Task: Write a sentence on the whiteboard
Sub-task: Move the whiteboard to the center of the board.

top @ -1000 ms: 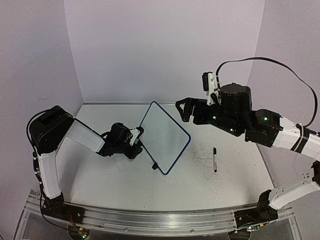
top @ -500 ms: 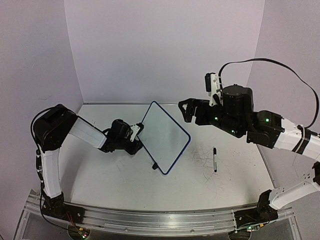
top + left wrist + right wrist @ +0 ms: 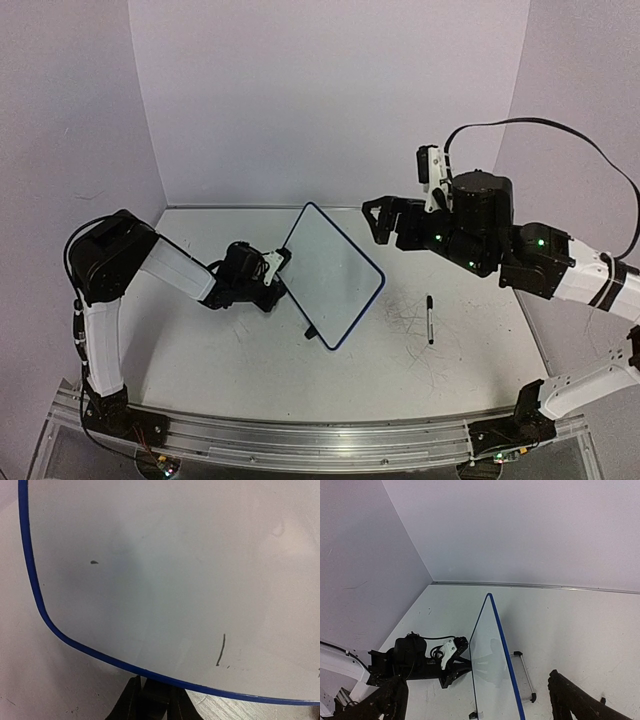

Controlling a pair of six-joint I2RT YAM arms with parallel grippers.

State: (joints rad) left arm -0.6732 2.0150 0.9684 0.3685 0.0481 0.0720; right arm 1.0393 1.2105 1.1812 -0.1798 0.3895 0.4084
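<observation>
The whiteboard (image 3: 332,272) is seen standing on the table (image 3: 240,365), propped at a tilt near the middle, one corner raised toward the back wall and a small black foot (image 3: 311,331) set on the tabletop at its near edge. From the right wrist view the board is viewed almost edge-on, and a wire stand (image 3: 522,672) is made out behind it. The left gripper (image 3: 277,268) is held low at the board's left rim. In the left wrist view two dark fingers (image 3: 131,706) are glimpsed close together just under the blue rim, most of them hidden by the board; whether the rim is actually clamped cannot be told. On the board's face (image 3: 175,580) a small dark speck (image 3: 94,562) and one short dark stroke (image 3: 220,650) are noted. The right gripper (image 3: 376,222) is carried high, up beside the board's right side and apart from it, jaws spread wide and nothing held. A black marker (image 3: 430,318) is found lying on the table to the right of the board, among grey scuff marks (image 3: 405,322), well apart from both grippers.
</observation>
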